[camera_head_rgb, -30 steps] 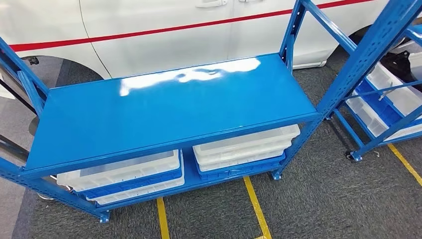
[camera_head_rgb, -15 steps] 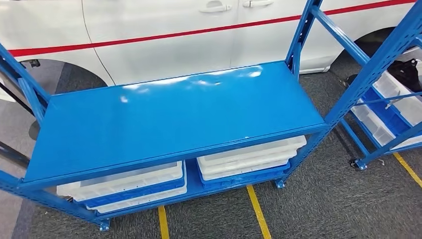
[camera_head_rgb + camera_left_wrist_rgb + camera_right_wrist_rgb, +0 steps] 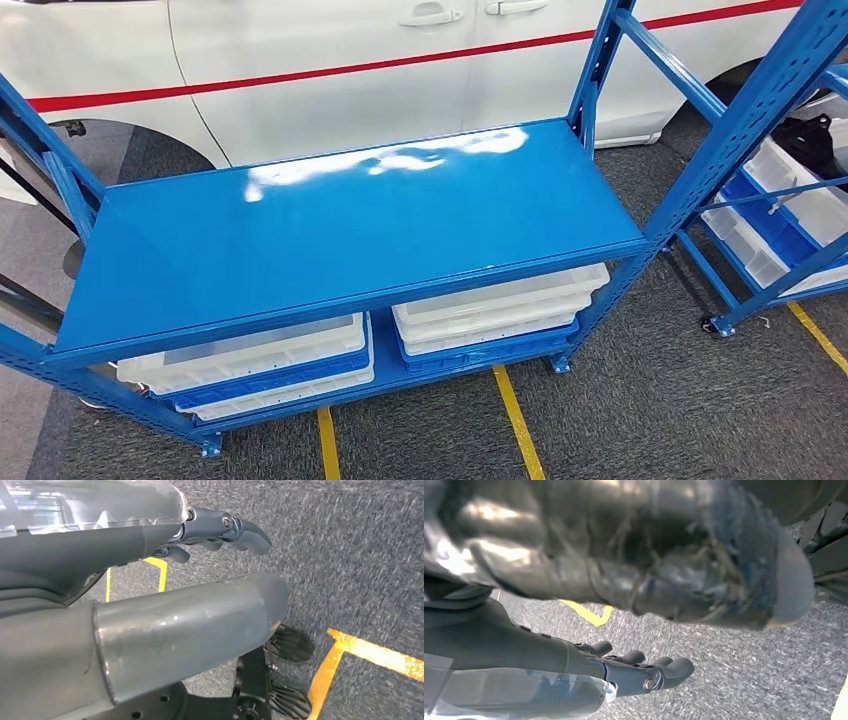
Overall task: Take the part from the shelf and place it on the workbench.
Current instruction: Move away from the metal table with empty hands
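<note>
The blue shelf [image 3: 340,225] has a bare glossy top, and the stacked white and blue trays [image 3: 490,310] beneath it are half hidden, their contents unreadable; no part can be made out. The left hand [image 3: 220,530] and right hand [image 3: 639,672] hang over grey carpet [image 3: 350,555], fingers loosely extended, holding nothing.

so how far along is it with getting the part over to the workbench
Hard to settle. The blue rack stands ahead, stacked trays on its lower shelf. The left hand hangs over carpet, holding nothing. Beside the right hand a dark blurred mass may be its thumb or a carried thing. That fits going to fetch the part or having already delivered it.
</note>
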